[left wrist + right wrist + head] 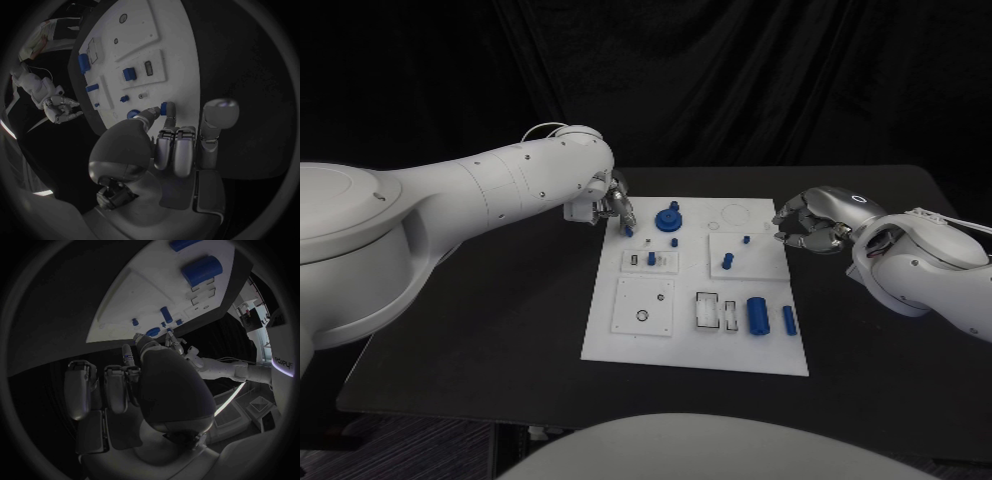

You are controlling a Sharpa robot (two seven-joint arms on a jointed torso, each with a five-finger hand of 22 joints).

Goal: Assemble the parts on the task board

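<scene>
Standing in the task board point(629, 330): blue parts point(757, 316).

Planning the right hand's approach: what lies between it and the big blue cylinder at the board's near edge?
In the head view, between the right hand and the big blue cylinder lies white task board bearing two upright blue pegs.

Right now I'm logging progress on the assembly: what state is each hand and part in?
Left hand: pinches a small blue peg at the white task board's far left corner.
Right hand: fingers curled, holds nothing, beside the board's right edge.
Large blue cylinder: lying flat.
Round blue knob: standing on the board.
</scene>
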